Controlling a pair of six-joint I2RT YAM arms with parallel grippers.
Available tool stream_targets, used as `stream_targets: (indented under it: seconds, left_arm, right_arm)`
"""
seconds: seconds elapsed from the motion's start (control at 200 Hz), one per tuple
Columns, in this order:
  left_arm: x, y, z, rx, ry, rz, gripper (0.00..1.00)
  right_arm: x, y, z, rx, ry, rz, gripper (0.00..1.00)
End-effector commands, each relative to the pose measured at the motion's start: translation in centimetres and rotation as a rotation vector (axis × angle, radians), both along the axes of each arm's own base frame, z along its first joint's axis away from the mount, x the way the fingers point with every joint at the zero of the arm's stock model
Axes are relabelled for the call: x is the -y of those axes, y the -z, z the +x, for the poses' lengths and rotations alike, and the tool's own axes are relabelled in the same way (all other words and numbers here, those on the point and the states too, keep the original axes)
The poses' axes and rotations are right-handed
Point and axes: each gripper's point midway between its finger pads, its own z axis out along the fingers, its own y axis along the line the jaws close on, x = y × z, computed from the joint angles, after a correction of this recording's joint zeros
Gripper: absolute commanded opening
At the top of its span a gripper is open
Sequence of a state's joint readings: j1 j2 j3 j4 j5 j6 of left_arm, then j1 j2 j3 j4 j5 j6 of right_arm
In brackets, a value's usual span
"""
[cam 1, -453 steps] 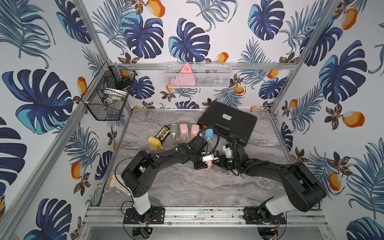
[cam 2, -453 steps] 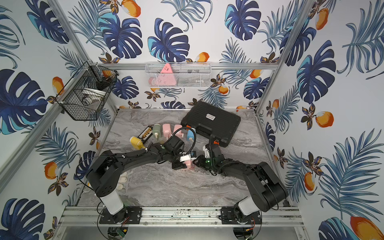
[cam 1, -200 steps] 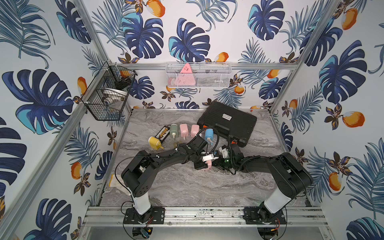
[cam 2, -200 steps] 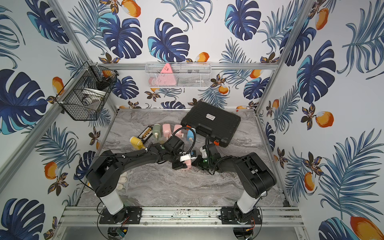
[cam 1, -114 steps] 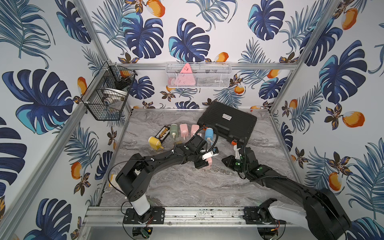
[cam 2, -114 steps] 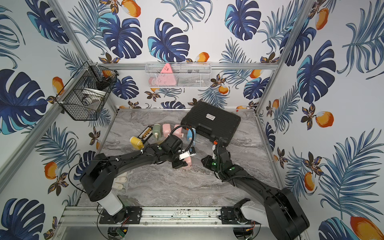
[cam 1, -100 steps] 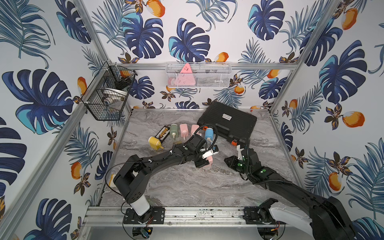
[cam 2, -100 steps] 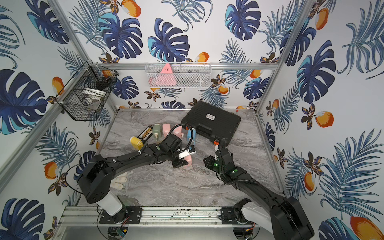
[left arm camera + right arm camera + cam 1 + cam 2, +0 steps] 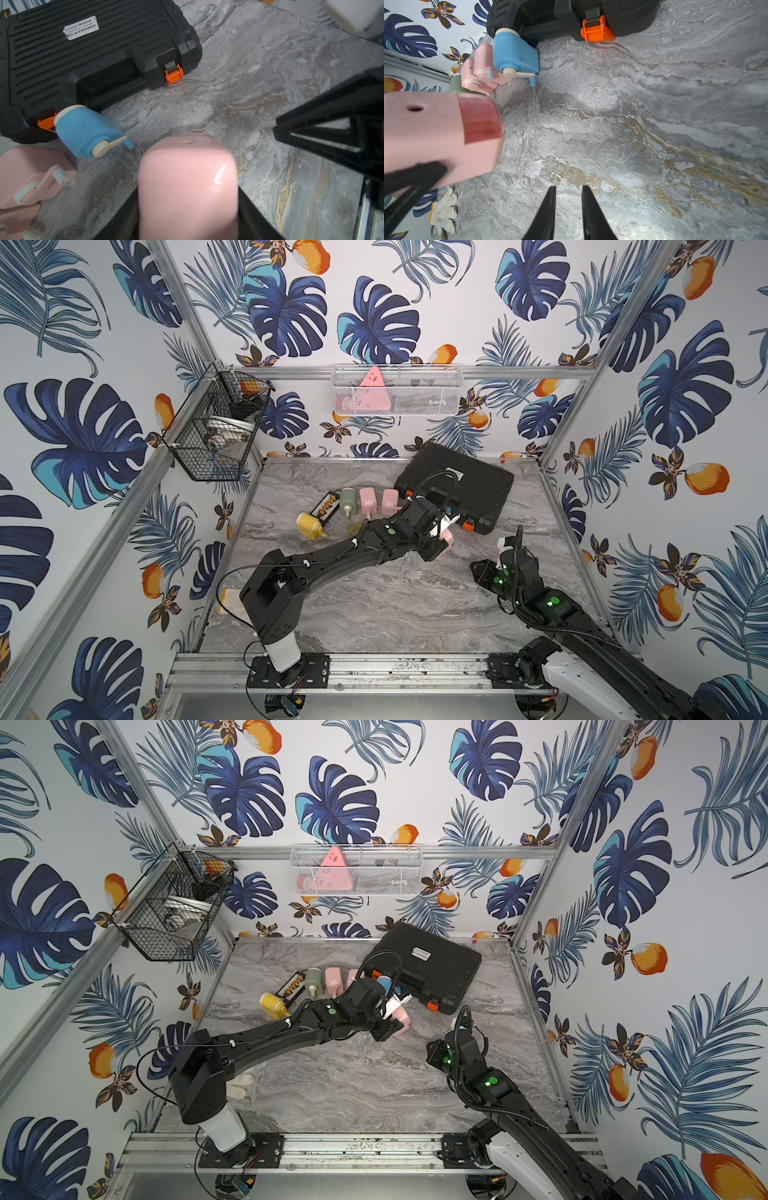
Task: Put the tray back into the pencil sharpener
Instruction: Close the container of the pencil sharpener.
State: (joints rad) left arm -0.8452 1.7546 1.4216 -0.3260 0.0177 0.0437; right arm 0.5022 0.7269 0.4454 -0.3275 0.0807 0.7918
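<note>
My left gripper [image 9: 441, 540] is shut on the pink pencil sharpener [image 9: 447, 536] [image 9: 401, 1017] just in front of the black case. In the left wrist view its body [image 9: 187, 176] fills the space between my fingers [image 9: 124, 209]. The translucent red tray [image 9: 480, 122] sits inside the sharpener's end, flush with the pink shell [image 9: 425, 128]. My right gripper [image 9: 477, 568] [image 9: 430, 1049] hangs apart from it at the right of the table. Its jaws [image 9: 568, 188] are open a little with only bare marble between them.
A black tool case [image 9: 457, 489] with orange latches [image 9: 597, 31] lies behind. A blue sharpener [image 9: 83, 133], two pink ones [image 9: 481, 68], a green one [image 9: 348, 502] and a yellow one [image 9: 309, 526] lie left of it. White glove [image 9: 444, 209] at the left edge.
My right gripper has left the sharpener, opened slightly and pulled back to the right. My left gripper has carried the sharpener a little towards the case.
</note>
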Motion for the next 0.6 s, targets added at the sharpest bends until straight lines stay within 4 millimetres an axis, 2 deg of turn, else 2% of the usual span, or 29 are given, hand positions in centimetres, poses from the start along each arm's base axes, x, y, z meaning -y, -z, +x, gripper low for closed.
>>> stream_targets:
  seconds: [0.0,0.18,0.395,0.596]
  left_arm:
    - [-0.4,-0.2,1.1,-0.07,-0.16,0.009,0.0]
    - [0.3,-0.9,2.4,-0.099,-0.246,-0.01,0.0]
    - [1.4,-0.1,3.5,-0.158,-0.296,0.013,0.0]
    - [1.1,0.3,5.1,-0.17,-0.424,0.045,0.0]
  right_arm:
    - [1.2,0.1,-0.5,-0.006,0.03,-0.046,0.26]
    - [2.1,-0.4,-1.1,0.011,0.052,-0.065,0.27]
    - [2.5,-0.5,-1.3,0.011,0.059,-0.075,0.27]
    - [2.5,-0.6,-1.3,0.012,0.055,-0.079,0.28]
